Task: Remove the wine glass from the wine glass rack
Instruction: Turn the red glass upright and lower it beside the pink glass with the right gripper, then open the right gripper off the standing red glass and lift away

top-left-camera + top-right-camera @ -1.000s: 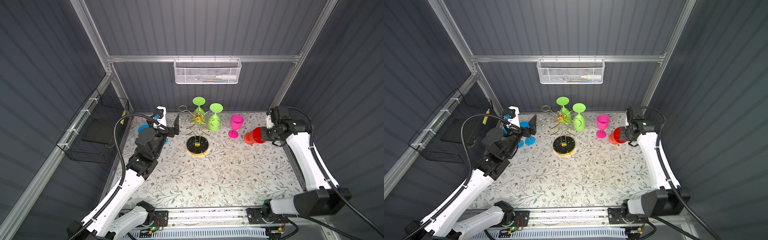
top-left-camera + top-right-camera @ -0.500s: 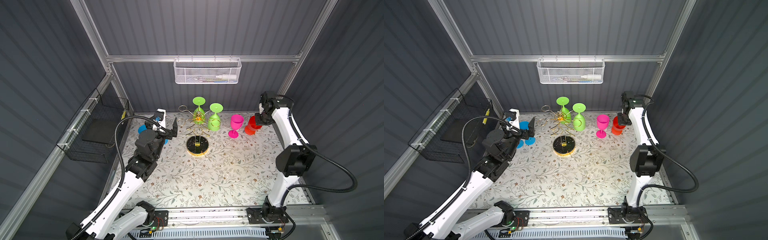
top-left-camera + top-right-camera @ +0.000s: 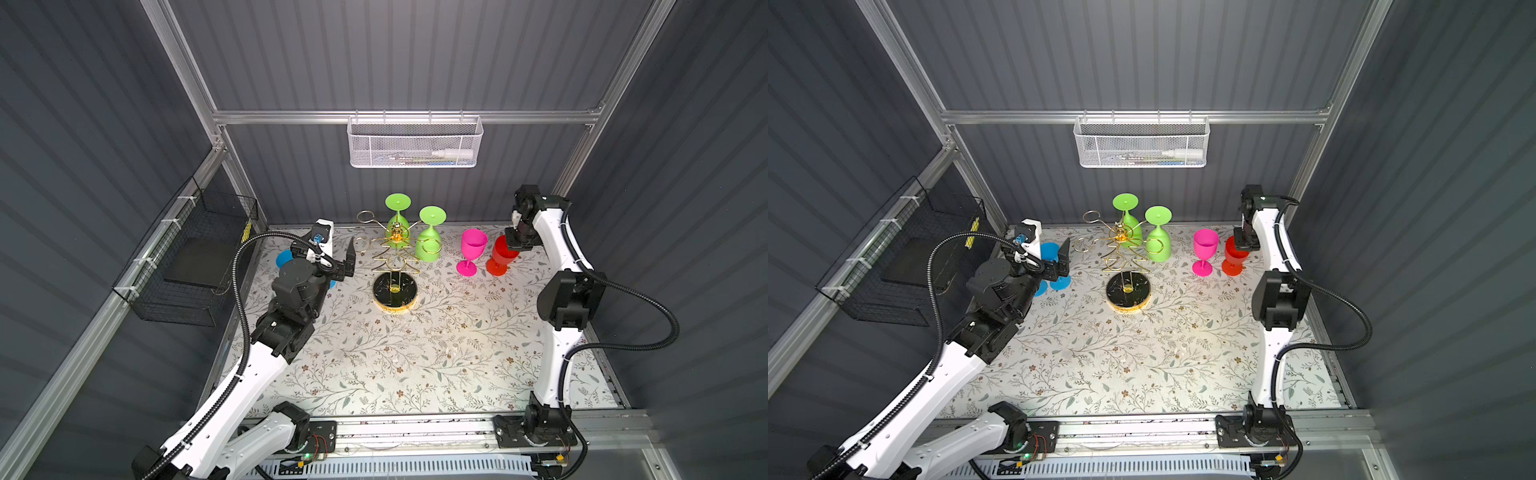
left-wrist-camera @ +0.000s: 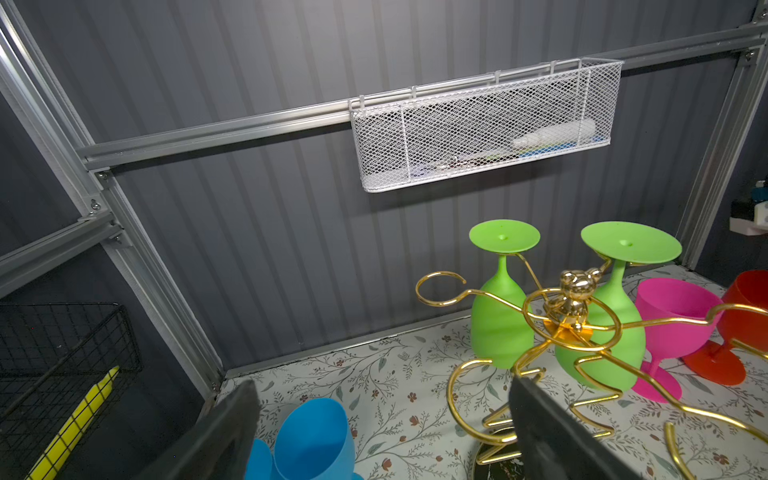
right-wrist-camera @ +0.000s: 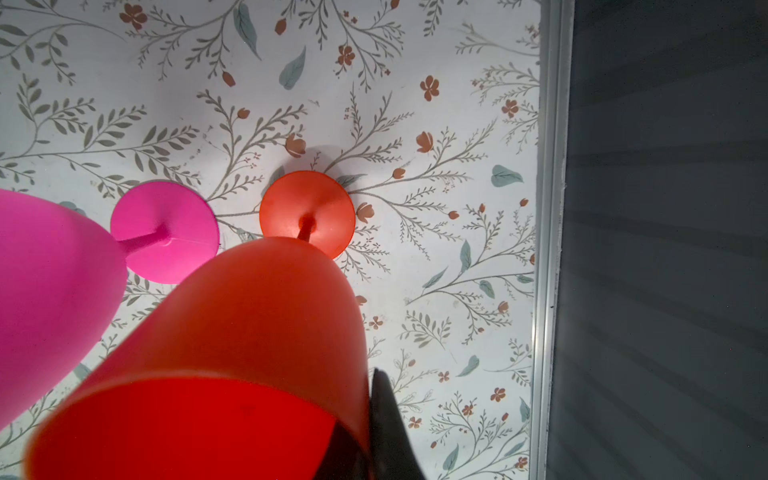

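Note:
The gold wire wine glass rack (image 3: pixel 395 253) stands on its black marbled base (image 3: pixel 395 293) at the back middle of the table. Two green wine glasses (image 3: pixel 429 248) (image 4: pixel 498 324) hang upside down from its far arms. My right gripper (image 5: pixel 365 436) is shut on the rim of a red wine glass (image 3: pixel 503 253) (image 5: pixel 249 332), which is upright beside a pink wine glass (image 3: pixel 473 245). I cannot tell whether the red foot rests on the cloth. My left gripper (image 4: pixel 382 386) is open and empty, left of the rack, above blue wine glasses (image 4: pixel 316 436).
A white mesh basket (image 3: pixel 415 143) hangs on the back wall above the rack. A black wire basket (image 3: pixel 195 257) is fixed to the left wall. The table's right rail (image 5: pixel 548 249) runs close to the red glass.
My right arm has swung to the back and turned the red wine glass from tilted to upright beside the pink one. The left gripper has barely moved.

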You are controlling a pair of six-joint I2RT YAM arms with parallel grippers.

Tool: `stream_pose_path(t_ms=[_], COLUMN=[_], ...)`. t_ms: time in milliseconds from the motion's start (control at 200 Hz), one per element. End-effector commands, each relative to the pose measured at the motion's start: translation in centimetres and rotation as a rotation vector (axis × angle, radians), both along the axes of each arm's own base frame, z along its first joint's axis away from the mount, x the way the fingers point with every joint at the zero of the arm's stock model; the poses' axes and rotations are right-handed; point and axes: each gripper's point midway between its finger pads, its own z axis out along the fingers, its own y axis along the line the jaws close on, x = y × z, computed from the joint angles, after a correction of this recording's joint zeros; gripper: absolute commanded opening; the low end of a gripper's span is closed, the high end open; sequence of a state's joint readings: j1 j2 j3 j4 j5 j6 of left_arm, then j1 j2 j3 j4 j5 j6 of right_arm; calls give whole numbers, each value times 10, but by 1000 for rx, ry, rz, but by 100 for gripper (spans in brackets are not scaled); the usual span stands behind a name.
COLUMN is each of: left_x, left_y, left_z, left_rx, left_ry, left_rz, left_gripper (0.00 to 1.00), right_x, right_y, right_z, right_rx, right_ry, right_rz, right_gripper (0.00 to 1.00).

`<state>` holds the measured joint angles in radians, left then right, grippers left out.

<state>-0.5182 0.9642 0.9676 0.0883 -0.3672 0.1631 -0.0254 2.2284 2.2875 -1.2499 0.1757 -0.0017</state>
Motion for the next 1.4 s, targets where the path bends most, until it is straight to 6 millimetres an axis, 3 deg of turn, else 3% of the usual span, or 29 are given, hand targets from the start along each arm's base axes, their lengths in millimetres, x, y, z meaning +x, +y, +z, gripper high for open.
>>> stream_pose_path(t_ms=[0, 160, 335, 565, 750, 865, 1010, 1171, 1396], left_x=[-4, -5, -4, -4, -3, -5, -8, -11, -15], left_y=[5, 5, 5, 4, 3, 5, 7, 9, 11], left_z=[14, 13, 13, 13, 13, 14, 13, 13, 14], left_rx=[-4, -5, -5, -3, -3, -10, -23, -35, -58], left_ry=[-25, -22, -20, -24, -25, -30, -32, -27, -26], left_rz=[13, 14, 13, 11, 6, 7, 11, 8, 8], left_gripper=[95, 96, 96, 96, 96, 96, 96, 96, 96], right_x=[-3, -1, 1, 4, -6, -23, -57, -80, -80], right_y=[4, 6, 9, 8, 13, 42, 97, 139, 200], right_z=[2, 8, 26, 80, 131, 164, 198, 205, 209], right_rx=[28, 76, 126, 233, 323, 487, 866, 1155, 1265], right_ry=[9, -15, -76, -256, -417, -538, -684, -719, -675], right_rz=[9, 1, -6, -31, -33, 21, 114, 142, 199], right_gripper=[11, 23, 28, 38, 40, 41, 42, 43, 44])
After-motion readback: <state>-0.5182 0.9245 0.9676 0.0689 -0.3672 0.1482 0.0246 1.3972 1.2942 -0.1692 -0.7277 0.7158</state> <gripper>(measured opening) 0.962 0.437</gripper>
